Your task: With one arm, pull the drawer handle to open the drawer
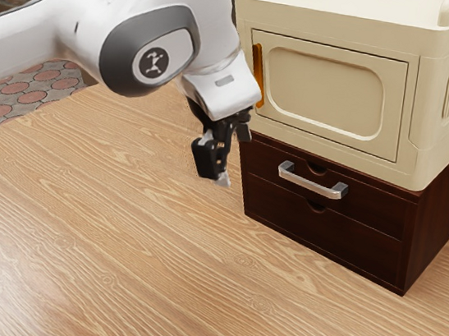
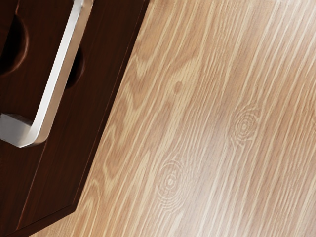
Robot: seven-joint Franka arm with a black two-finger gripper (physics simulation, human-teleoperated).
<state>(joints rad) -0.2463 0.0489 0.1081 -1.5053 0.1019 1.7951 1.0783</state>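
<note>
The tool point(image 1: 215, 172), whether open or closed I cannot tell, hangs above the wooden counter point(image 1: 116, 237), with the silver handle point(image 1: 311, 185) of the shut upper drawer point(image 1: 372, 211) apart from it, toward the exterior view's right.

Silver drawer handle point(image 2: 57, 74) apart from the dark wooden drawer front point(image 2: 69, 133), joined to it by a squared post at one end | two rounded dark notches, one on each side of the handle | cabinet's straight edge meets a corner | just beside it, pale wood-grain table point(image 2: 212, 108) with ringed knots
</note>
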